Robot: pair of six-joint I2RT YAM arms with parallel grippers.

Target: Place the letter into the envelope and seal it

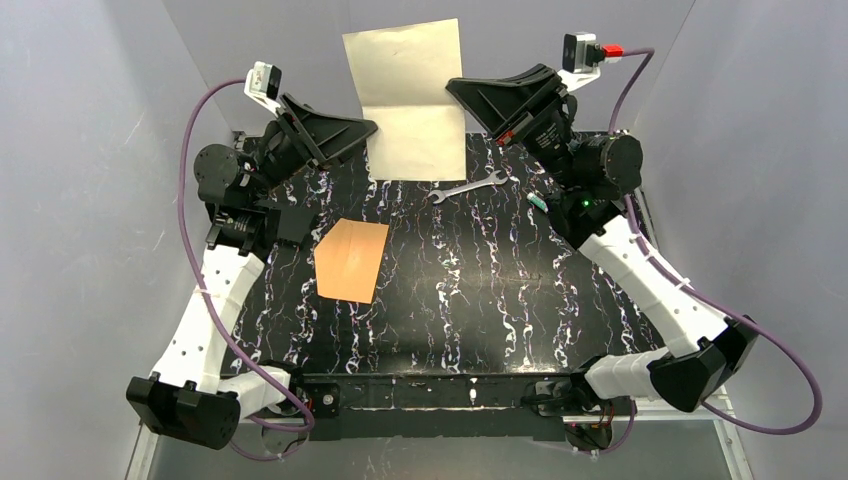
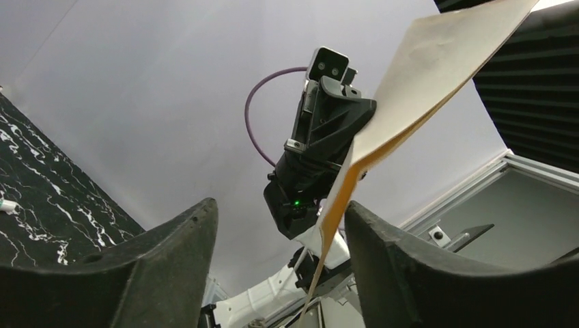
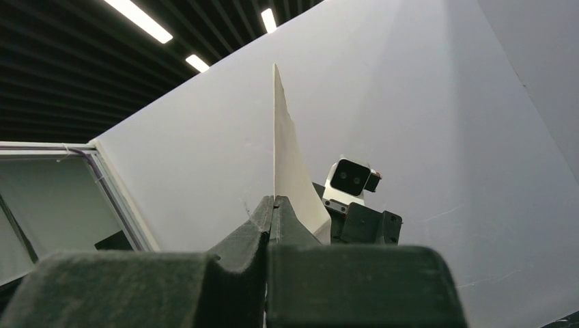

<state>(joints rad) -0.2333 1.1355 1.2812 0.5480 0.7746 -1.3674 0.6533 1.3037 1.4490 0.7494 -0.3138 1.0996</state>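
The letter point(image 1: 405, 95), a pale cream sheet with a crease across it, is held up in the air over the back of the table. My right gripper point(image 1: 455, 88) is shut on its right edge; in the right wrist view the closed tips point(image 3: 274, 201) pinch the letter point(image 3: 287, 157), seen edge-on. My left gripper point(image 1: 367, 128) is at the sheet's left edge, open. In the left wrist view the letter point(image 2: 423, 75) hangs between the spread fingers, close to the right finger point(image 2: 410, 273). The orange-brown envelope point(image 1: 350, 260) lies flat on the table's left half, clear of both grippers.
A metal wrench point(image 1: 468, 186) lies on the black marbled table point(image 1: 480, 290) below the letter. A small green-and-white item point(image 1: 537, 202) sits by the right arm. Grey walls enclose the table on three sides.
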